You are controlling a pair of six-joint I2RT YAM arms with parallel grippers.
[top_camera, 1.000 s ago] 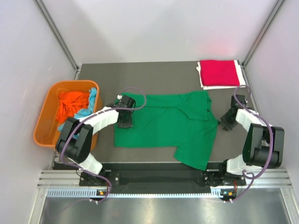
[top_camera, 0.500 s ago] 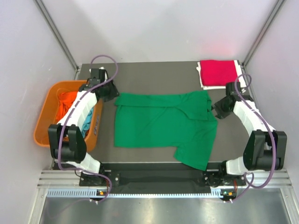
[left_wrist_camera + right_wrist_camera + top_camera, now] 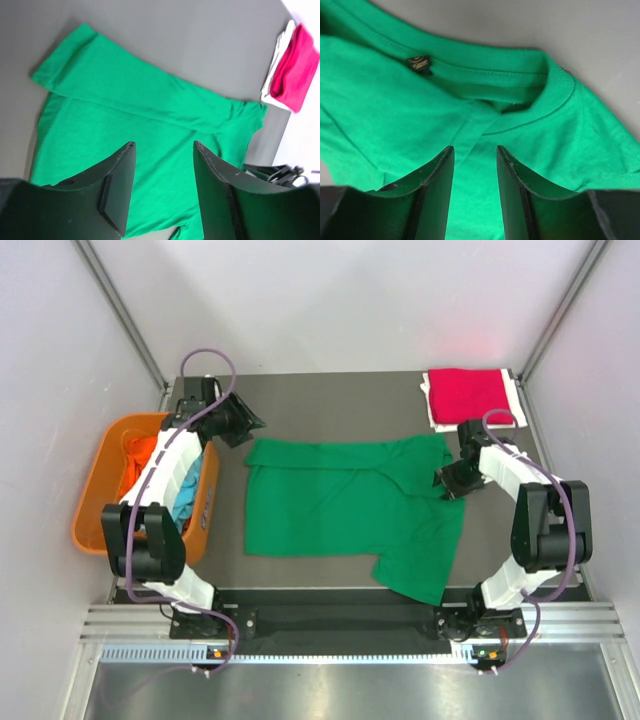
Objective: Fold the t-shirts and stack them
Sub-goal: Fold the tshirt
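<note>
A bright green t-shirt lies spread on the dark table, its far edge folded over, collar to the right. My left gripper is open and empty, raised above the table off the shirt's far-left corner; its wrist view looks down on the green shirt. My right gripper is open and empty, low over the shirt's collar, with its jaws astride green cloth. A folded crimson shirt lies at the back right. An orange shirt and a light blue shirt lie in the tub.
The orange plastic tub stands on the table's left edge, partly under my left arm. The crimson shirt rests on a folded white shirt, also seen in the left wrist view. Grey walls and metal posts close in the table.
My left gripper has let go of the shirt's left edge and swung back and up to the far left. My right gripper has moved in left onto the collar.
</note>
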